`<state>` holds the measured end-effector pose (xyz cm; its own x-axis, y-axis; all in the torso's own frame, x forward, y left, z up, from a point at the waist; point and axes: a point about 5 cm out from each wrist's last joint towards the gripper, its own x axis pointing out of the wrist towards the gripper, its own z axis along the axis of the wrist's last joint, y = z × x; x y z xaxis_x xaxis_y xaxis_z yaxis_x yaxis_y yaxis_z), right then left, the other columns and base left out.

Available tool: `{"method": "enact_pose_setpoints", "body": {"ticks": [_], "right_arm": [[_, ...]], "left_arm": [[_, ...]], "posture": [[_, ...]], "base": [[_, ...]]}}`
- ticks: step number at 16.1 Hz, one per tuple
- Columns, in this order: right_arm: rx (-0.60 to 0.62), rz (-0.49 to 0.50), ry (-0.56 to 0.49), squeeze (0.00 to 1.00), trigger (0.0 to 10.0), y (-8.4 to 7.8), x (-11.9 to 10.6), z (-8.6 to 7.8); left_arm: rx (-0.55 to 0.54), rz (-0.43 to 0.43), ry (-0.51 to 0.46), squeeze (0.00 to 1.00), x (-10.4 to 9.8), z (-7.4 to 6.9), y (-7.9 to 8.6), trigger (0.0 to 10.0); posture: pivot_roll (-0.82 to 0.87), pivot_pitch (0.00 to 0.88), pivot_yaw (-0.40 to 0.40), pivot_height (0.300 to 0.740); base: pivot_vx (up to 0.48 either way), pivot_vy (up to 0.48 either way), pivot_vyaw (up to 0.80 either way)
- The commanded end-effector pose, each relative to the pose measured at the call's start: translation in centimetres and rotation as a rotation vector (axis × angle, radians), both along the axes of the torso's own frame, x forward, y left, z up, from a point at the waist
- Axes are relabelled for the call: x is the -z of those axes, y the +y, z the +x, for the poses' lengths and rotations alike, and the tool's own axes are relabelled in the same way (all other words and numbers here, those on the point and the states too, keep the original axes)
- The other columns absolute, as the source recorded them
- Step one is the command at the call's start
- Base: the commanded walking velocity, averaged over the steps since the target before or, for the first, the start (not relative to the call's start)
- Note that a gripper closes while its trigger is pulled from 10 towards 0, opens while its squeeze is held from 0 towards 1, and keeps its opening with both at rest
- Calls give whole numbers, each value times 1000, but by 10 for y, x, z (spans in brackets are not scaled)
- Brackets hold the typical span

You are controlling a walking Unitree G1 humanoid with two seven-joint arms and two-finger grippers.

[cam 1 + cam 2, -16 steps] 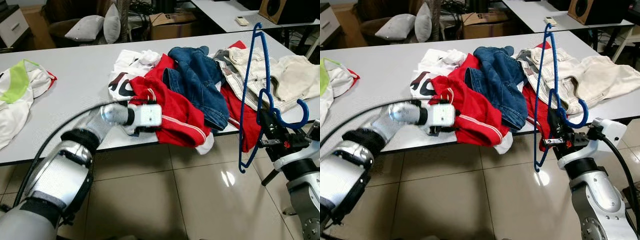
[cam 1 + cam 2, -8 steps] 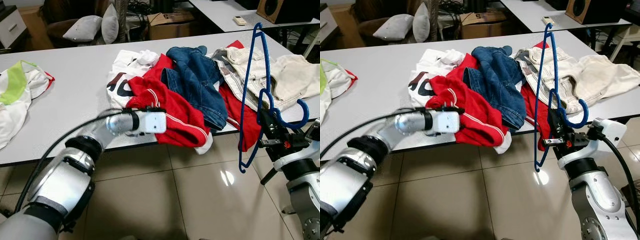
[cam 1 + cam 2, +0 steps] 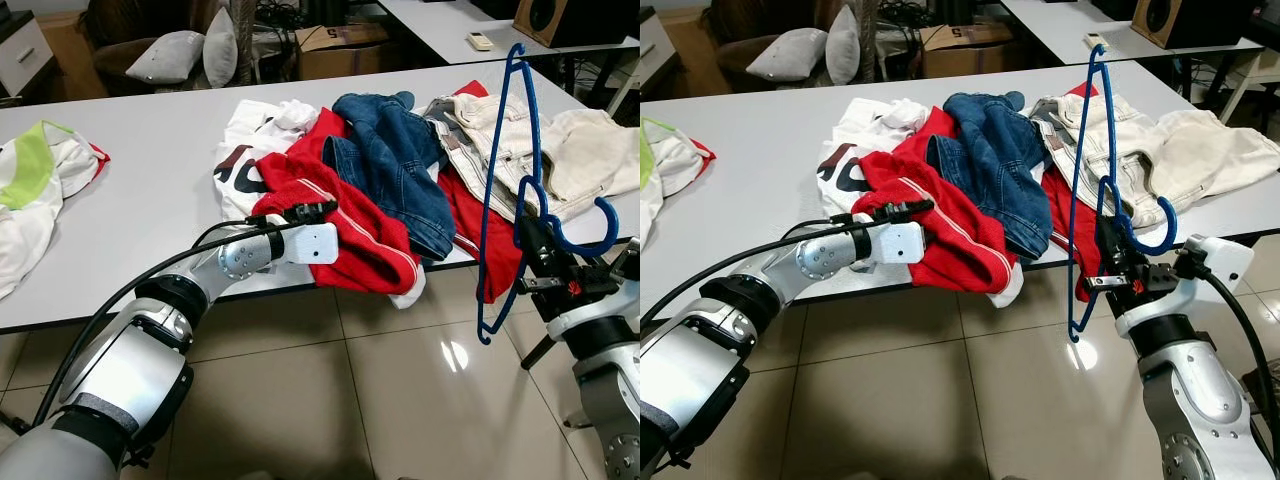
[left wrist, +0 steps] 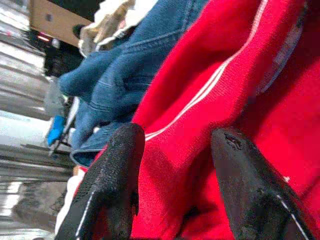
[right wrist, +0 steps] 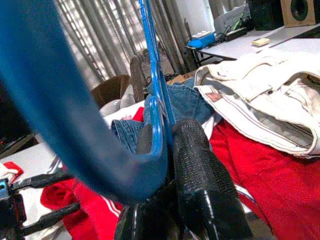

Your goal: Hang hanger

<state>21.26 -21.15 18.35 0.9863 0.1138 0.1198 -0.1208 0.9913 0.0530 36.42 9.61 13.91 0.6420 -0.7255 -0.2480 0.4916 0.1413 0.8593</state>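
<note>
The left tool has moved up to the red shirt, fingers apart around a fold; the right tool still clamps the blue hanger beside it, so a grasp seems near.

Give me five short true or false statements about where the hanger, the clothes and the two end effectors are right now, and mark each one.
1. The right end effector is shut on the blue hanger. True.
2. The hanger lies flat on the table. False: it is held up on end at the table's front edge.
3. The left end effector is open at the red garment. True.
4. The jeans lie on the floor. False: they are in the pile on the table.
5. The pale trousers hang on the hanger. False: they lie on the table behind it.
</note>
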Motion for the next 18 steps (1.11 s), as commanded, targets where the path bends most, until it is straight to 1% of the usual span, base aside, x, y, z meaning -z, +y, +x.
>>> {"method": "enact_pose_setpoints", "body": {"ticks": [1,2,3,4,5,7,9,10,11,13,15,16,17,18], "right_arm": [[5,4,-31,0,10000,0,-6,1],[5,4,-32,0,10000,0,-6,1],[4,5,-33,0,10000,0,-6,1],[3,4,-34,0,10000,0,-6,1],[4,4,-35,0,10000,0,-6,1],[6,3,-36,0,10000,0,-6,1],[8,3,-36,0,10000,0,-6,1],[7,4,-36,0,10000,0,-6,1],[6,4,-36,0,10000,0,-6,2],[3,5,-38,0,10000,0,-6,2],[-1,6,-39,0,10000,1,-6,2],[-2,6,-39,0,10000,2,-6,2],[-30,0,-32,0,10000,3,-6,1],[-174,-14,11,0,10000,12,-4,-7]], "left_arm": [[8,14,-21,0,2,-1,1,6471],[17,15,-39,0,5,-3,0,4863],[33,17,-33,0,10,-7,-1,2039],[44,38,-13,0,18,-10,-1,824],[44,50,1,0,24,-13,0,0],[41,59,17,0,28,-15,2,0],[21,75,-11,0,29,-14,4,0],[5,82,-36,0,28,-11,5,471],[-6,80,-48,0,26,-10,4,1686],[-35,78,-76,0,23,-6,3,2588],[-47,62,-91,0,19,-4,-1,2275],[-43,60,-92,0,19,-4,-3,1373],[-30,61,-88,0,19,-4,-6,0],[-28,48,-80,0,15,-3,-10,0]], "posture": [[-232,0,66,740],[-233,0,65,740],[-234,0,66,740],[-236,0,67,740],[-237,0,68,740],[-238,0,70,740],[-236,0,68,740],[-235,0,67,740],[-235,0,67,740],[-233,0,66,740],[-235,0,70,740],[-236,0,71,740],[-237,0,75,740],[-240,0,81,740]], "base": [[0,0,0],[0,0,0],[0,0,0],[0,0,0],[0,0,0],[0,0,0],[0,0,0],[0,0,0],[0,0,0],[0,0,0],[0,0,0],[0,0,0],[0,0,0],[0,0,0]]}}
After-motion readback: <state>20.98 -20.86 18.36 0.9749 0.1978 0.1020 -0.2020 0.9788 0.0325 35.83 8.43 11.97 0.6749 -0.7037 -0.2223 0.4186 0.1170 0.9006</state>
